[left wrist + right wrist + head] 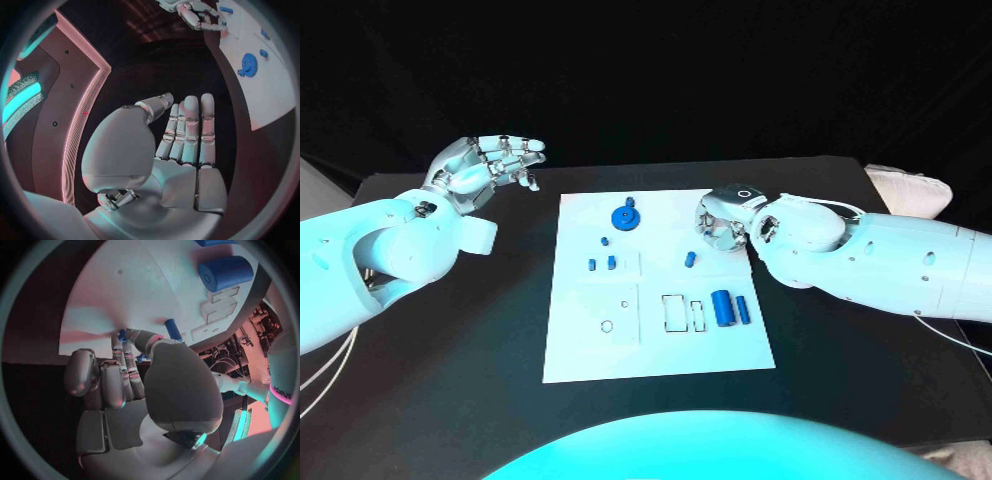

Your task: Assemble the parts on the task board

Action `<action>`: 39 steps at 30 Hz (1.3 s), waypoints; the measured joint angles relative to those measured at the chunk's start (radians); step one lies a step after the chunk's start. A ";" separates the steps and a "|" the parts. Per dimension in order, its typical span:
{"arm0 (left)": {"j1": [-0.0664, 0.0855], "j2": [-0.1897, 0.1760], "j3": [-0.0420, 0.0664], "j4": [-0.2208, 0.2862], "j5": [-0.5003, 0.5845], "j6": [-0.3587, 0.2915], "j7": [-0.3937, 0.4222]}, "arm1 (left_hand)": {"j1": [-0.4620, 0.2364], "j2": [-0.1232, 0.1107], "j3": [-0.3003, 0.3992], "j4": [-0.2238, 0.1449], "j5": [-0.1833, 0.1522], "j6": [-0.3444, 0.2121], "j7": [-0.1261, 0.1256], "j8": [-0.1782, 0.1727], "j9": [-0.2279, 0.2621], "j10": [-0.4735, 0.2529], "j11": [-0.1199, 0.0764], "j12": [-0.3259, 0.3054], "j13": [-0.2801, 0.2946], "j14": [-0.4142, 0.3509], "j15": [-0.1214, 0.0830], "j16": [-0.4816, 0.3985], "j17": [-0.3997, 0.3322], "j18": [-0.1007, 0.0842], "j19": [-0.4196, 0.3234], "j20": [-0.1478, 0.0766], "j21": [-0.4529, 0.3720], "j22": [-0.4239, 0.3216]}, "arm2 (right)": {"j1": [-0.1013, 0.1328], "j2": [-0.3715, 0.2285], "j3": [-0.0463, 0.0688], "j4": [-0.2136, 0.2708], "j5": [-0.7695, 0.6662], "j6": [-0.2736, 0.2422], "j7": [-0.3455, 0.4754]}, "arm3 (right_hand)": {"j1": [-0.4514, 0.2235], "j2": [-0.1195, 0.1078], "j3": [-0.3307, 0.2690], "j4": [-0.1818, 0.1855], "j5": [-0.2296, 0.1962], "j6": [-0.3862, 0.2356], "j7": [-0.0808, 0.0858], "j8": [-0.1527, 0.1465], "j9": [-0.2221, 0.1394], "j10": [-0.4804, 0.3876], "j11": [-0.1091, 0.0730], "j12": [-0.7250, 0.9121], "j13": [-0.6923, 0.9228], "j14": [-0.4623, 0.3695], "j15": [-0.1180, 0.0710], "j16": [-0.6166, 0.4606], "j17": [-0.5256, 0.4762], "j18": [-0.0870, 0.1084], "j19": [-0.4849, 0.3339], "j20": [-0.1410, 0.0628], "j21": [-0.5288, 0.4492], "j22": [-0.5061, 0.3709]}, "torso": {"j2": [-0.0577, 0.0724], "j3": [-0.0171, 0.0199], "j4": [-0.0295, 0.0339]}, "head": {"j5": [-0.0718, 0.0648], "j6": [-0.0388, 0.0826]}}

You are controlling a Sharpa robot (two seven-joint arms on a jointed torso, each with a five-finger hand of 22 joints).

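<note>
You have two bulky white arms with smooth rounded shells, tinted pale cyan by the light. Small dark screw holes dot the right arm's casing, and thin pale cables loop beside both arms. Each arm ends in a silver metal robot hand: the left robot hand [488,165] shows segmented fingers with ribbed sections and a smooth domed thumb base, the right robot hand [723,217] carries a round silver cap with a dark centre and the same glossy grey palm plates
</note>
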State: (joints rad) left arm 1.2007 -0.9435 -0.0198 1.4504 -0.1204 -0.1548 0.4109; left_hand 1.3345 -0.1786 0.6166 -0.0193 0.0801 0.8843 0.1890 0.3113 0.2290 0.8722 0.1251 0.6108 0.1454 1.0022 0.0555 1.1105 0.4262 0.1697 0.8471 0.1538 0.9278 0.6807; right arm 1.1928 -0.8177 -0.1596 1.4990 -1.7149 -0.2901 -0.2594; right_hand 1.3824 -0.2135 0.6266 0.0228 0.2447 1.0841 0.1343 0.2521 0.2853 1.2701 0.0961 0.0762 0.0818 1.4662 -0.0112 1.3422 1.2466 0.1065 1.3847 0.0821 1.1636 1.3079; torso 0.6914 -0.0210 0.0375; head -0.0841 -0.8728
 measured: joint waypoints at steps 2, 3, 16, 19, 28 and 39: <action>0.000 0.000 0.000 0.000 -0.001 0.000 -0.001 | 0.000 0.000 0.000 0.000 0.000 0.000 0.000 0.000 0.000 0.000 0.000 0.000 0.000 0.000 0.000 0.000 0.000 0.000 0.000 0.000 0.000 0.000 | -0.001 0.000 0.000 0.002 -0.006 -0.003 -0.004 | 0.001 -0.001 0.000 0.000 0.003 0.011 -0.004 0.007 0.005 0.005 0.005 0.000 0.004 0.000 -0.007 0.005 0.000 -0.014 0.003 -0.003 0.012 0.000 | 0.000 0.0001 0.0000 | 0.000 0.000; 0.000 0.000 0.000 0.000 -0.002 0.000 -0.001 | 0.000 0.000 0.000 0.000 0.000 0.000 0.000 0.000 0.000 0.000 0.000 0.000 0.000 0.000 0.000 0.000 0.000 0.000 0.000 0.000 0.000 0.000 | -0.002 -0.001 -0.001 0.003 -0.009 -0.006 -0.006 | 0.001 -0.001 0.000 0.000 0.004 0.013 -0.006 0.007 0.007 0.007 0.007 0.000 0.007 0.000 -0.007 0.005 0.000 -0.015 0.004 -0.003 0.019 0.000 | 0.000 0.0000 0.0002 | 0.000 0.000; -0.001 0.001 0.000 -0.004 -0.008 0.000 -0.005 | 0.000 0.000 0.000 0.000 0.000 0.000 0.000 0.000 0.000 0.000 0.000 0.000 0.000 0.000 0.000 0.000 0.000 0.000 0.000 0.000 0.000 0.000 | -0.015 -0.011 -0.009 0.017 -0.024 -0.085 -0.028 | 0.002 0.000 0.001 -0.001 0.005 0.023 -0.009 0.015 0.013 0.011 0.011 0.004 0.008 0.000 -0.007 0.009 0.000 -0.014 0.014 -0.007 0.039 0.000 | 0.000 0.0002 0.0000 | 0.001 0.000; -0.001 0.001 0.000 -0.005 -0.009 0.000 -0.005 | 0.000 0.000 0.000 0.000 0.000 0.000 0.000 0.000 0.000 0.000 0.000 0.000 0.000 0.000 0.000 0.000 0.000 0.000 0.000 0.000 0.000 0.000 | -0.016 -0.016 -0.009 0.022 -0.024 -0.101 -0.030 | 0.002 0.000 0.001 -0.001 0.004 0.023 -0.009 0.015 0.015 0.014 0.014 0.004 0.008 0.000 -0.007 0.009 0.000 -0.014 0.014 -0.007 0.042 0.000 | 0.000 0.0001 0.0001 | 0.001 0.000; -0.001 0.002 0.000 -0.008 -0.010 0.000 -0.006 | 0.000 0.000 0.000 0.000 0.000 0.000 0.000 0.000 -0.001 0.000 0.000 0.000 -0.002 0.000 0.000 0.000 -0.001 0.000 0.000 0.000 -0.005 -0.002 | -0.004 -0.040 -0.003 0.050 -0.015 -0.128 -0.034 | 0.002 0.000 0.003 -0.003 0.003 0.023 -0.009 0.015 0.015 0.014 0.014 0.004 0.008 -0.003 -0.010 0.013 0.001 -0.014 0.014 -0.007 0.043 0.000 | 0.000 0.0001 0.0001 | 0.002 0.000; -0.002 0.004 0.000 -0.013 -0.011 0.000 -0.006 | 0.000 0.000 0.000 0.000 0.000 -0.004 0.004 0.000 -0.001 0.000 0.000 0.000 -0.003 0.000 0.000 0.000 -0.001 0.000 0.000 0.000 -0.005 -0.003 | 0.033 -0.091 0.003 0.136 0.024 -0.139 -0.037 | 0.002 0.000 0.015 -0.018 0.005 0.026 -0.012 0.015 0.016 0.014 0.014 0.000 0.008 0.001 -0.014 0.013 0.001 -0.014 0.014 -0.007 0.043 0.000 | -0.001 0.0000 -0.0012 | 0.005 0.000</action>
State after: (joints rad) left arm 1.1990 -0.9396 -0.0200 1.4373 -0.1313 -0.1549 0.4049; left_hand 1.3345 -0.1786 0.6167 -0.0193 0.0801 0.8807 0.1925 0.3113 0.2279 0.8722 0.1251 0.6108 0.1425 1.0022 0.0555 1.1106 0.4252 0.1695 0.8470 0.1538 0.9224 0.6775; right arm 1.2257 -0.9087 -0.1565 1.6346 -1.6908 -0.4290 -0.2965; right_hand 1.3849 -0.2131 0.6418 0.0051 0.2499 1.1102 0.1226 0.2669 0.3013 1.2841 0.1101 0.0764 0.0900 1.4668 -0.0253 1.3556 1.2480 0.0922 1.3985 0.0753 1.2071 1.3075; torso 0.6909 -0.0210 0.0362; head -0.0794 -0.8728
